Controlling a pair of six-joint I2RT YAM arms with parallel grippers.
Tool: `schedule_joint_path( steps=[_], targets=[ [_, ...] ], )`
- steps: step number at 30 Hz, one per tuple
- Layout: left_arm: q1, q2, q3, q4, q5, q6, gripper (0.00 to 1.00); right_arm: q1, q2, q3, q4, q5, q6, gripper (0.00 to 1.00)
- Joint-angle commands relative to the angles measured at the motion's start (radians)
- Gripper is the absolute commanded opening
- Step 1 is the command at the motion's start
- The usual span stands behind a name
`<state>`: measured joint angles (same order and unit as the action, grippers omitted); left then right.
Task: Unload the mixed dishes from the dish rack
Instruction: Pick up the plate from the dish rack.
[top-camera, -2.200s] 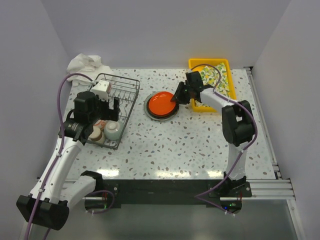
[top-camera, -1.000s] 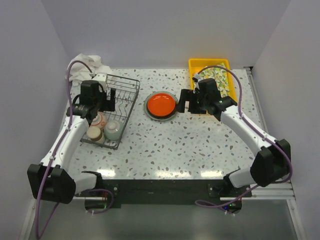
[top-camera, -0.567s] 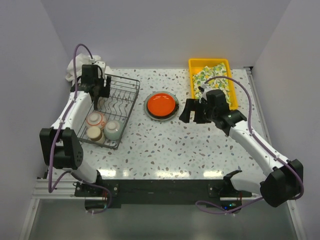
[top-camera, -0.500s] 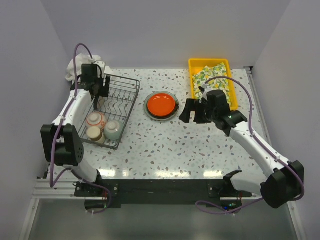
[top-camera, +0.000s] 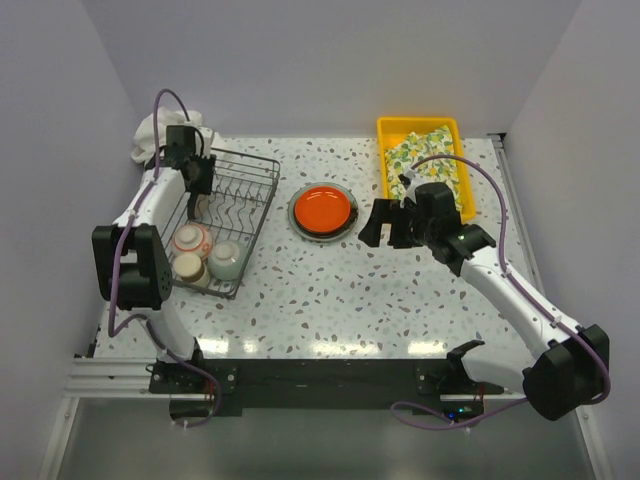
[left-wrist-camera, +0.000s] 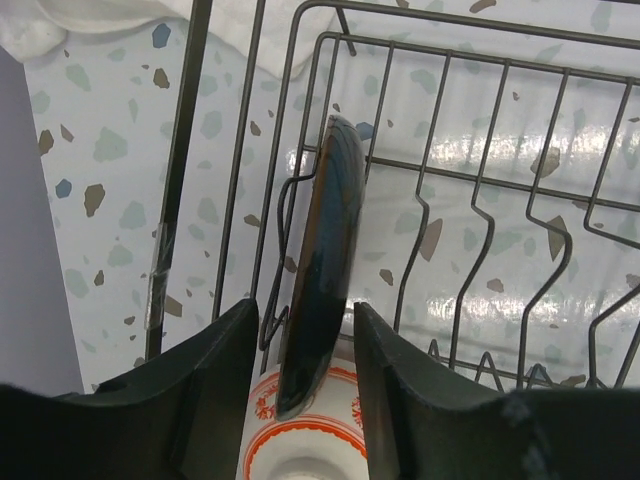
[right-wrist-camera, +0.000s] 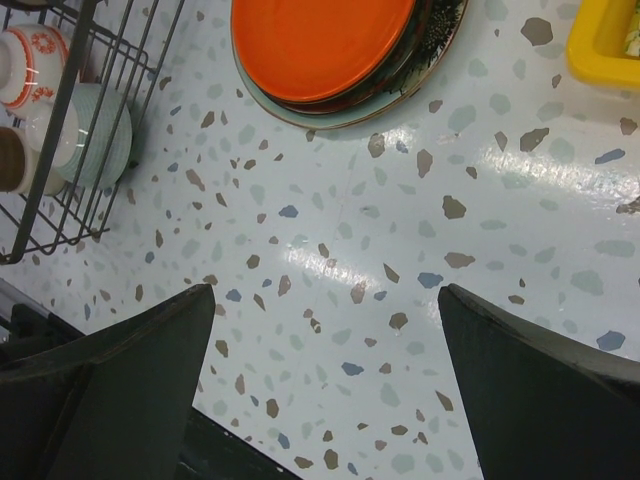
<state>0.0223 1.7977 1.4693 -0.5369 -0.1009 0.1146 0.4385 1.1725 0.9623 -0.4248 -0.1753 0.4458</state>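
no legible text, labels or nos.

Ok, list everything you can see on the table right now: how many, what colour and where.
dish rack: 1, dark wire, left side of the table
dark plate: 1, on edge between the rack's tines, far end
bowl: 1, white with red pattern, near end of the rack
brown cup: 1, beside the bowl
pale green cup: 1, beside the bowl
plate stack: 1, orange on top, table centre
tray: 1, yellow, back right
lemon-print cloth: 1, in the tray
white cloth: 1, back left corner
left gripper: open, straddling the dark plate
right gripper: open, empty, above bare table
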Motion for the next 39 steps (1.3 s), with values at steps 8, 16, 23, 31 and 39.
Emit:
schedule_joint_path(
  steps=[8, 16, 23, 31, 39],
  targets=[
    [0.071, 0.071, 0.126, -0.051, 0.144, 0.023, 0.34, 0.005, 0.016, 0.007, 0.035, 0.007, -0.002, 0.98],
    [0.093, 0.089, 0.143, -0.087, 0.237, 0.011, 0.29, 0.003, 0.03, 0.018, 0.032, 0.0, -0.006, 0.98],
    [0.103, 0.106, 0.152, -0.1, 0.277, 0.002, 0.3, 0.003, 0.033, 0.016, 0.026, -0.004, -0.002, 0.98],
    [0.105, 0.062, 0.187, -0.141, 0.297, -0.001, 0.12, 0.005, 0.021, 0.01, 0.026, -0.007, -0.001, 0.98],
    [0.105, -0.017, 0.247, -0.196, 0.297, -0.003, 0.07, 0.005, 0.016, 0.001, 0.038, -0.021, 0.011, 0.98]
  ],
)
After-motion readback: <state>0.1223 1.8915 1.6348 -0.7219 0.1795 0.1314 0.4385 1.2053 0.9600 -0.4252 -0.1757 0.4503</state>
